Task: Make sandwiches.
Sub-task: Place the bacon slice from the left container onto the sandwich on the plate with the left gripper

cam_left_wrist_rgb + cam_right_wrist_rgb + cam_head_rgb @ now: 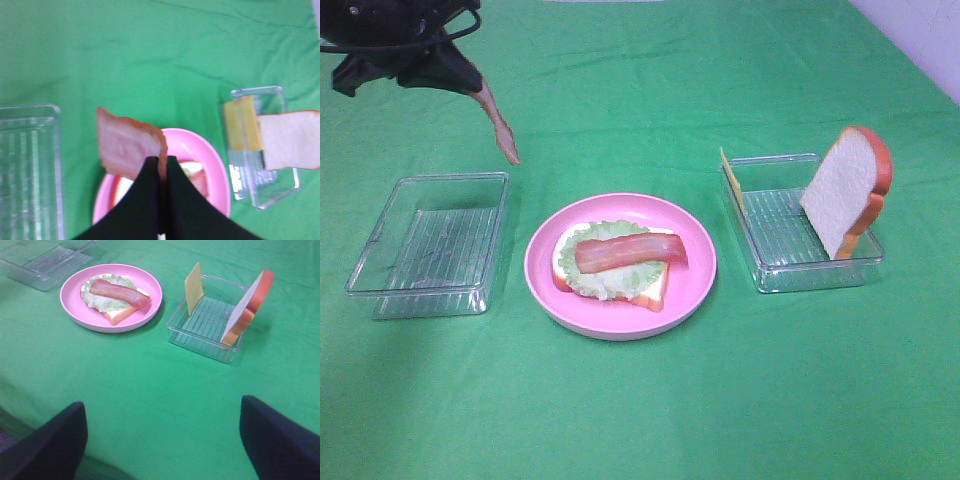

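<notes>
Logged left gripper (162,167) pinched tight on 1 bacon strip (125,147), dangling high behind the left tray (450,177); presumably lifted to clear its wall before crossing to the pink plate (698,262). Found sandwich (615,268) there at 3 layers: bread, lettuce, bacon. Noted right gripper (161,440) spread wide, idle. Confirmed pinch via head view and left wrist view; saw cheese slice (193,287) and bread slice (247,307) propped upright in right tray (200,344) best via right wrist view.
</notes>
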Controlling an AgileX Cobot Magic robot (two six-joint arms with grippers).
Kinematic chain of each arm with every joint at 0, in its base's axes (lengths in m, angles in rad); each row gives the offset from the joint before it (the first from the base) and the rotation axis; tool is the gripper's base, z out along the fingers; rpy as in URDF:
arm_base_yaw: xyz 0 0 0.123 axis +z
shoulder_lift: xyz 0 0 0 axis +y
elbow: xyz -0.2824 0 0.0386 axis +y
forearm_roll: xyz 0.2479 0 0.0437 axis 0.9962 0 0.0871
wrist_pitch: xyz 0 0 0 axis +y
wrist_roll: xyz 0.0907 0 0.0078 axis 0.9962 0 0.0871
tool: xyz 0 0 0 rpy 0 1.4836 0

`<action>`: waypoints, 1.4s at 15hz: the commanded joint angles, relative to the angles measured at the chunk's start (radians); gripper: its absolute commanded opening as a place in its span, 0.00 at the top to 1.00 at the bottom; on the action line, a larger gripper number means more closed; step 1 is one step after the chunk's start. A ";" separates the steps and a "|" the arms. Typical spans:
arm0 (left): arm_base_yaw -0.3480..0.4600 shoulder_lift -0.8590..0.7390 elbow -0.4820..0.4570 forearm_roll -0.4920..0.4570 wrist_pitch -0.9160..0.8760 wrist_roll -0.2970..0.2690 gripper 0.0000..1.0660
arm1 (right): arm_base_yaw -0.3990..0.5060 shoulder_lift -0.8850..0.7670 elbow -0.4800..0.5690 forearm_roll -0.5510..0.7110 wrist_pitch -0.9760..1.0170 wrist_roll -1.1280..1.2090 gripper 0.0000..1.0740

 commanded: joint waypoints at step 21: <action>-0.280 0.237 -0.002 0.140 -0.008 -0.017 1.00 | 0.000 -0.015 0.005 0.000 -0.010 -0.010 0.27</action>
